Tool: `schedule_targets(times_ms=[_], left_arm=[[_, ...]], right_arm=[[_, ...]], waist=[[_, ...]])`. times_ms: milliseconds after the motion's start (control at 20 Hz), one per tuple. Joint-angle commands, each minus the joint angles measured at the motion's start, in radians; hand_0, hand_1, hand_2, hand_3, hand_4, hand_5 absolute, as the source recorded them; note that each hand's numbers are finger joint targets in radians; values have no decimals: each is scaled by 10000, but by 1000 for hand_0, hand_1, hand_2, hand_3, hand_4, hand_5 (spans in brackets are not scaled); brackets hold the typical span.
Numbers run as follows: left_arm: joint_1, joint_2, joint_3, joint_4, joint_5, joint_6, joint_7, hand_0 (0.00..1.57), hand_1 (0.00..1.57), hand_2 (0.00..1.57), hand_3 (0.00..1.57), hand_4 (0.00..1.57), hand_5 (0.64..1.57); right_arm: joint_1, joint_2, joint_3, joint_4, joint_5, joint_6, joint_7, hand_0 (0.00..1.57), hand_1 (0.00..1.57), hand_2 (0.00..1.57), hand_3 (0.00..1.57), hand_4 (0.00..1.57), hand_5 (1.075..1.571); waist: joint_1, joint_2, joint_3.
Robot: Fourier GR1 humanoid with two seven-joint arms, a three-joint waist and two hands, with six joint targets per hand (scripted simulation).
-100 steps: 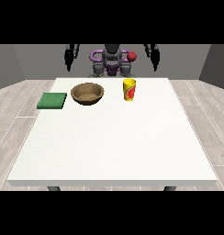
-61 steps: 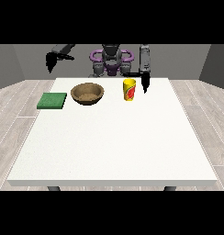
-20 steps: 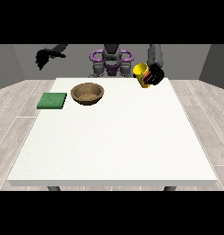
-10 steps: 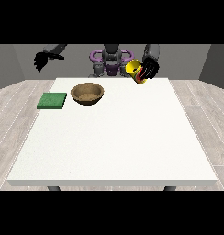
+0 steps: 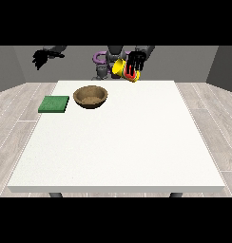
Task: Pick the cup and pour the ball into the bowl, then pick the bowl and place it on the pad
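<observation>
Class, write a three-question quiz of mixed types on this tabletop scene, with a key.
1. True or false: the yellow cup stands on the table.
2. Which lies nearer the green pad: A) the bowl, B) the cup?
3. Fill in: the hand at the view's right holds the ____.

Key: 1 false, it is lifted and tilted in the hand. 2 A. 3 cup. The hand at the view's left holds nothing.

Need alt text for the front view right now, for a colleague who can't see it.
The hand at the view's right holds the yellow cup tilted in the air, up and to the right of the brown bowl. A green pad lies left of the bowl on the white table.
</observation>
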Motion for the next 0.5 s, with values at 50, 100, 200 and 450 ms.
schedule_targets(times_ms=[50, 100, 200, 450], left_arm=[[-483, -569, -1679, 399, -2194, -490, 1048, 1501, 1501, 1571, 1571, 1380, 1400], [-760, -909, -2041, 371, -2466, -1125, 1153, 1490, 1490, 1571, 1571, 1505, 1316], [-1152, -1096, -2346, 621, -2972, -1599, 1436, 1477, 1477, 1571, 1571, 1571, 1098], [-1751, -1404, -3847, 1184, -4778, -2860, 1865, 1533, 1533, 1571, 1571, 1556, 1164]], right_arm=[[81, -187, -59, 291, 55, 213, -236, 0, 0, 0, 0, 0, 1571], [-197, -313, -139, 445, -5, 96, 114, 0, 0, 0, 0, 0, 1571], [-508, -453, -173, 387, -151, 256, 234, 0, 0, 0, 0, 0, 1571], [-316, -24, 38, 611, 3, 359, -375, 0, 0, 0, 0, 0, 1570]], waist=[[-201, -67, 3], [-2, -337, 5], [-301, 3, -4], [-453, 156, 4]])
